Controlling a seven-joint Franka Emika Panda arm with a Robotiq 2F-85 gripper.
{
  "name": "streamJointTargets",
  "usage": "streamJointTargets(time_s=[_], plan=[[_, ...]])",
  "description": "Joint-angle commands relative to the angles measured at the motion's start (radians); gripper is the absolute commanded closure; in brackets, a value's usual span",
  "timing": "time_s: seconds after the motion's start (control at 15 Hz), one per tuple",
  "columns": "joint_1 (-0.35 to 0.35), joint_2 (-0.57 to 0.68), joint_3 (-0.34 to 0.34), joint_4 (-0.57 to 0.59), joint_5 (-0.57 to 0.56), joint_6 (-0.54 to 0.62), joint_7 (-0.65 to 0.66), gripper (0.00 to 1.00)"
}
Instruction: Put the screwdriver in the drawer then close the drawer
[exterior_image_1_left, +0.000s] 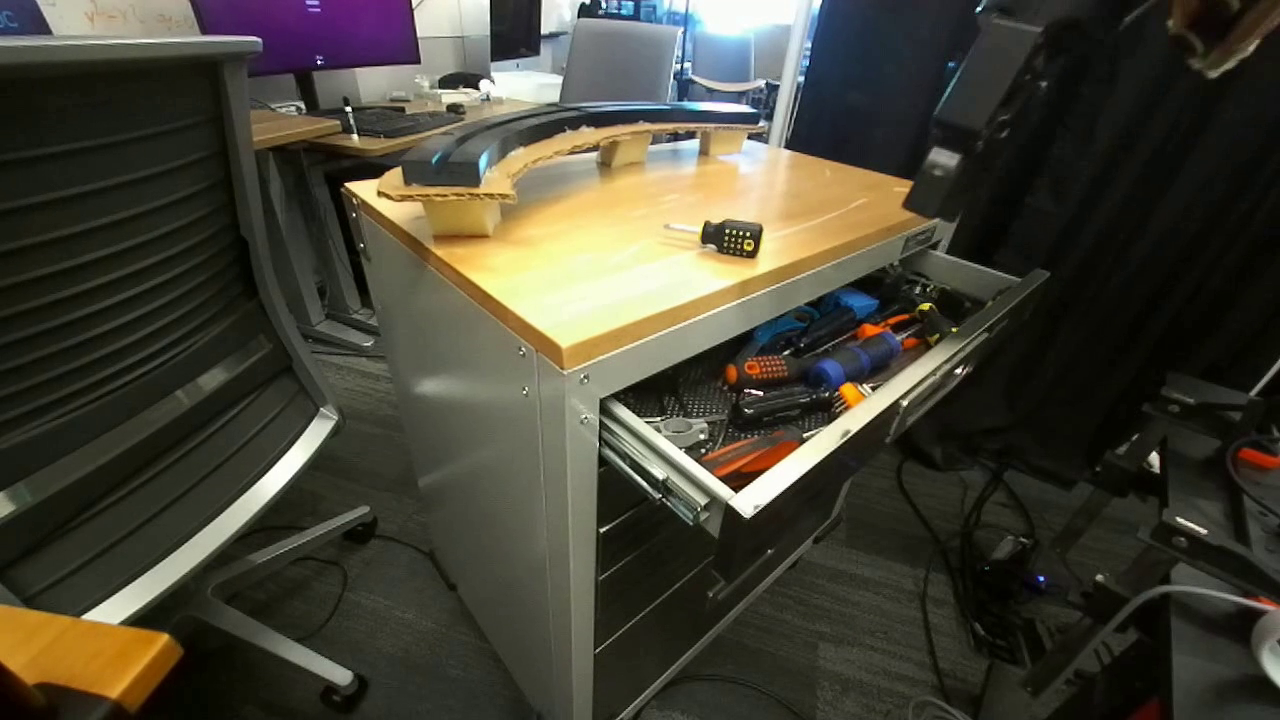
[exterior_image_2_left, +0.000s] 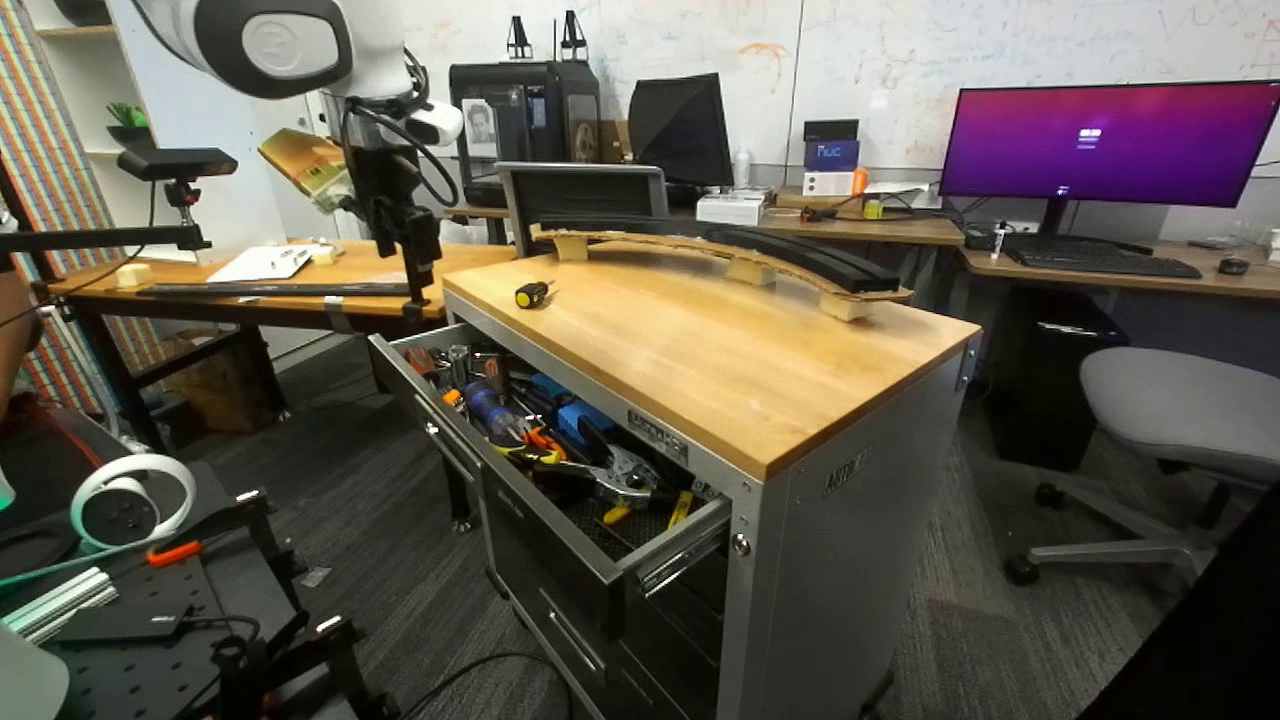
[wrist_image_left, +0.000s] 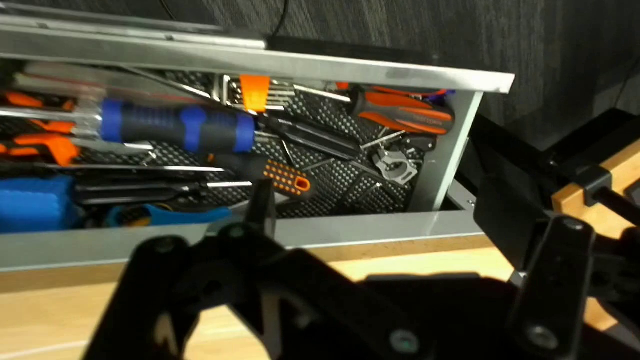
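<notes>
The screwdriver (exterior_image_1_left: 735, 238) is stubby and black with yellow dots and lies on its side on the cabinet's wooden top; it also shows in an exterior view (exterior_image_2_left: 531, 294). It does not show in the wrist view. The drawer (exterior_image_1_left: 820, 447) is pulled out, its grey rim visible in an exterior view (exterior_image_2_left: 675, 537) and in the wrist view (wrist_image_left: 380, 71). My gripper (wrist_image_left: 382, 215) is open, with its fingers wide apart and nothing between them. In both exterior views (exterior_image_1_left: 935, 185) (exterior_image_2_left: 415, 285) it points down near the cabinet's end, apart from the screwdriver.
The drawer holds several tools, among them a blue and black handle (wrist_image_left: 175, 125) and an orange handle (wrist_image_left: 400, 112). A curved black piece (exterior_image_1_left: 590, 125) on cardboard and foam blocks stands along the wooden top's back. An office chair (exterior_image_1_left: 130, 250) stands beside the cabinet.
</notes>
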Motion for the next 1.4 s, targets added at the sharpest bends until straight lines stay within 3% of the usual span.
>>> streamJointTargets(time_s=[0.0, 0.33, 0.53, 0.67, 0.73, 0.8, 0.87, 0.93, 1.13, 1.2, 1.27, 1.33], plan=[[0.005, 0.2, 0.041, 0.11, -0.042, 0.229, -0.024, 0.0], [-0.018, 0.374, 0.01, 0.223, -0.31, 0.432, 0.045, 0.0], [0.079, 0.44, -0.175, 0.267, -0.557, 0.573, 0.143, 0.0], [0.141, 0.474, -0.288, 0.305, -0.624, 0.601, 0.176, 0.0], [0.152, 0.493, -0.304, 0.32, -0.62, 0.576, 0.182, 0.04], [0.145, 0.497, -0.291, 0.322, -0.603, 0.532, 0.178, 0.24], [0.077, 0.479, -0.189, 0.3, -0.536, 0.45, 0.139, 0.28], [0.031, 0.473, -0.112, 0.289, -0.477, 0.38, 0.103, 0.08], [-0.099, 0.459, 0.112, 0.304, -0.255, 0.23, -0.037, 0.03], [-0.109, 0.456, 0.132, 0.319, -0.216, 0.187, -0.06, 0.27], [-0.107, 0.456, 0.131, 0.325, -0.203, 0.179, -0.064, 0.27], [-0.1, 0.445, 0.116, 0.318, -0.217, 0.188, -0.051, 0.35]])
